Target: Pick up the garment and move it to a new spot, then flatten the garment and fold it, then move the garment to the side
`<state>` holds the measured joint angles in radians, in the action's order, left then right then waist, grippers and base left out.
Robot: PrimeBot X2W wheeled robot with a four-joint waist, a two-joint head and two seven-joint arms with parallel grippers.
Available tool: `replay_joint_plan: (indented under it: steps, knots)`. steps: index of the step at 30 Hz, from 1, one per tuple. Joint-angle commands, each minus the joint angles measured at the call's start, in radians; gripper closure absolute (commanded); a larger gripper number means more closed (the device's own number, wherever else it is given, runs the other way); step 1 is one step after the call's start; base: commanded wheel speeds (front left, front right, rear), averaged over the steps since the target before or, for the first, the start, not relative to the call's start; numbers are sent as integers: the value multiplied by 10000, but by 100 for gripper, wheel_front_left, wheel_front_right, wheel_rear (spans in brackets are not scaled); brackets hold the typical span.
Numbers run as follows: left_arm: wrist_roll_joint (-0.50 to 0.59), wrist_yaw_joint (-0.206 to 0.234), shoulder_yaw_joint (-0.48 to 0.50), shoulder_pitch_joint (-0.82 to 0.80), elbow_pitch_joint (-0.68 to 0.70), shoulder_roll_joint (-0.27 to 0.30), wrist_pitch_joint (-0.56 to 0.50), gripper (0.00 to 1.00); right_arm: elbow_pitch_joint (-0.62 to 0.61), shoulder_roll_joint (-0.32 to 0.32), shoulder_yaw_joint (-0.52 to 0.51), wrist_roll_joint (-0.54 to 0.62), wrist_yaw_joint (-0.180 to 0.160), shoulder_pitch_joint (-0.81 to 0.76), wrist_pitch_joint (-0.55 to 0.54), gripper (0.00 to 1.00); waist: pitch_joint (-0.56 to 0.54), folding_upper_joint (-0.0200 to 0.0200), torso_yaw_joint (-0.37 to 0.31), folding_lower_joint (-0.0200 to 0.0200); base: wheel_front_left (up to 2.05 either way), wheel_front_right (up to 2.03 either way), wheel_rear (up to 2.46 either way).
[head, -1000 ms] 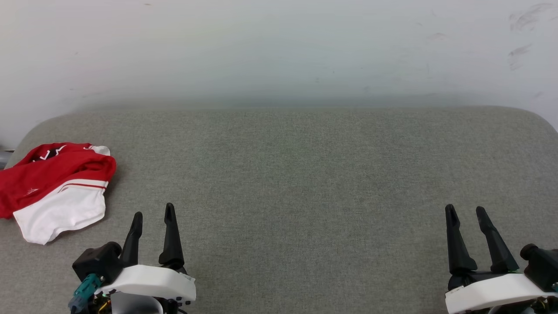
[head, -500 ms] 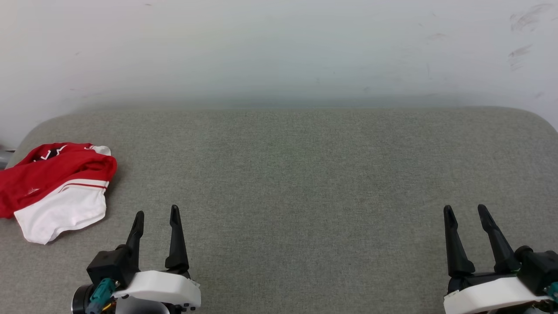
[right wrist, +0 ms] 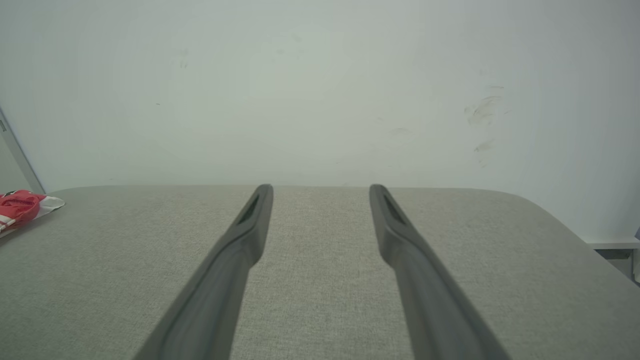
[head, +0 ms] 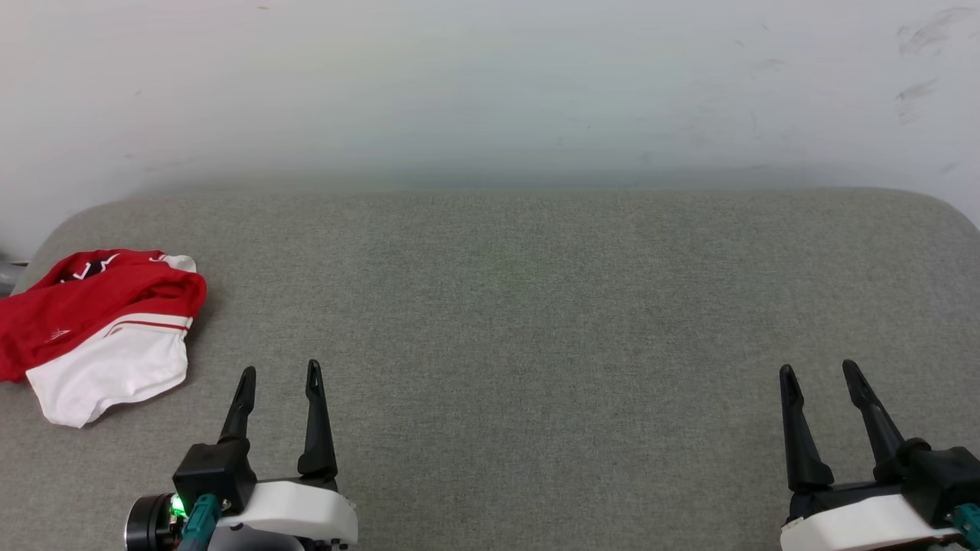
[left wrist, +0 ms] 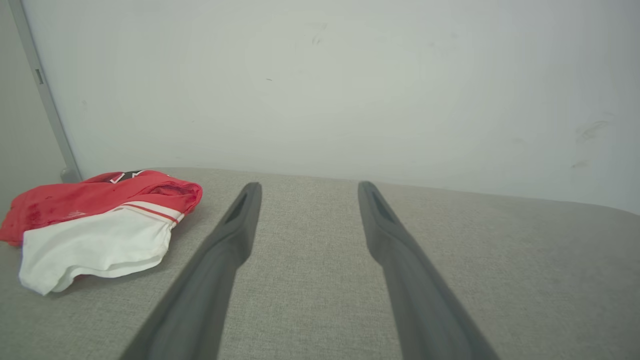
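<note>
Grey fabric-covered worktop (head: 536, 306), rounded at its far corners, stands against a pale wall (head: 490, 92) that carries faint scuff marks above the worktop's right end. The garment (head: 99, 329) lies in a crumpled heap at the worktop's left end, closer to its far edge than to its near edge, and runs past the left border of the head view. The red body cloth is bunched over the far part of the heap, and a white sleeve portion with a thin red stripe spreads towards the worktop's near edge. A scrap of black, white-outlined lettering shows at the far side of the heap; it cannot be read. The left gripper (head: 280, 369) hangs over the worktop's near-left area, jaws spread apart and empty, fingers pointing towards the far edge. It is clear of the garment, which lies further left and further back on the worktop. The left wrist view confirms this, with the garment (left wrist: 100, 225) to the left of both fingers and bare fabric in the gap between them. The right gripper (head: 819, 367) hangs over the worktop's near-right area, jaws likewise apart and empty, well away from the garment. In the right wrist view, a small edge of the garment (right wrist: 22, 207) shows at the worktop's far-left end.
</note>
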<state>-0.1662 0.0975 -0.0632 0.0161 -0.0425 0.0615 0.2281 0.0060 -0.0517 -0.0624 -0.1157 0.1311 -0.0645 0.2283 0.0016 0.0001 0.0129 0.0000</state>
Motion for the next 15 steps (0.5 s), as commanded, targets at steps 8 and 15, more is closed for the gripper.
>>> replay_joint_plan:
  steps: [8, 15]
  knots:
    - [629, -151, -9, 135, -57, -6, 229, 0, -229, 23, 42, 569, -6, -177, 207, 0, 10, -1, 2, 0, 0, 0, 0]
    - [1048, -249, 18, 177, -106, -50, 337, 0, -288, 26, 42, 717, -6, -234, 341, 0, -15, -1, 8, 0, 0, 0, 0]
